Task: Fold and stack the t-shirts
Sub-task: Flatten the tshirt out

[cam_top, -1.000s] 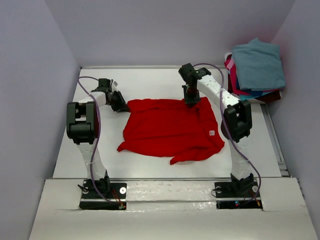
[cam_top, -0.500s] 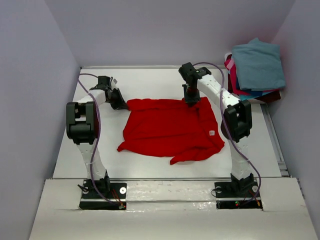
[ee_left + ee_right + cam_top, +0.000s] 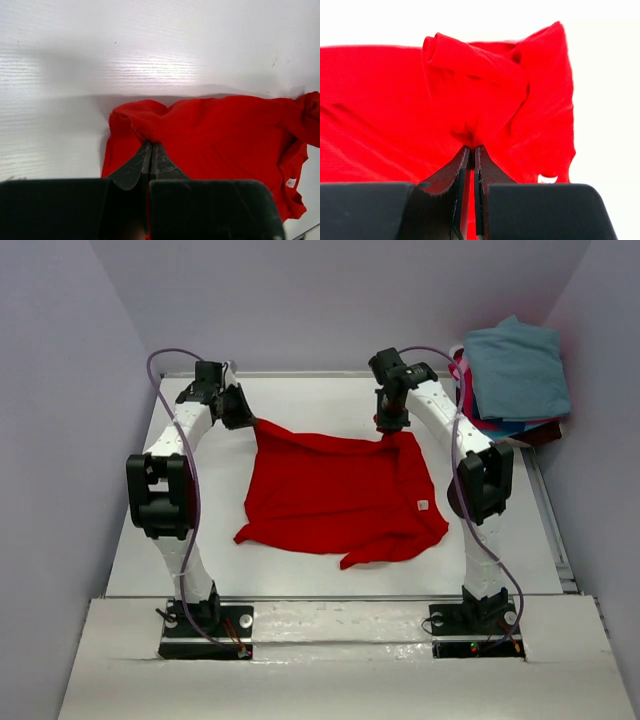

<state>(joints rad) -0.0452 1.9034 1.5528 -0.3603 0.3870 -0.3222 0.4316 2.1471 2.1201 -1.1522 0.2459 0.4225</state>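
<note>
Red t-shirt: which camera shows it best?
Top external: the whole red t-shirt is in frame, its far corners pinched by the left gripper and right gripper. Left wrist shows much of it, foreshortened past shut jaws; right wrist only the shirt's right part past its jaws.

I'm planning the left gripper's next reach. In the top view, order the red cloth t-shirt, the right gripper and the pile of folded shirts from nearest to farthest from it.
1. Red cloth t-shirt: far-left corner pinched in the left gripper.
2. Right gripper: across the shirt's far edge.
3. Pile of folded shirts: far right.
</note>
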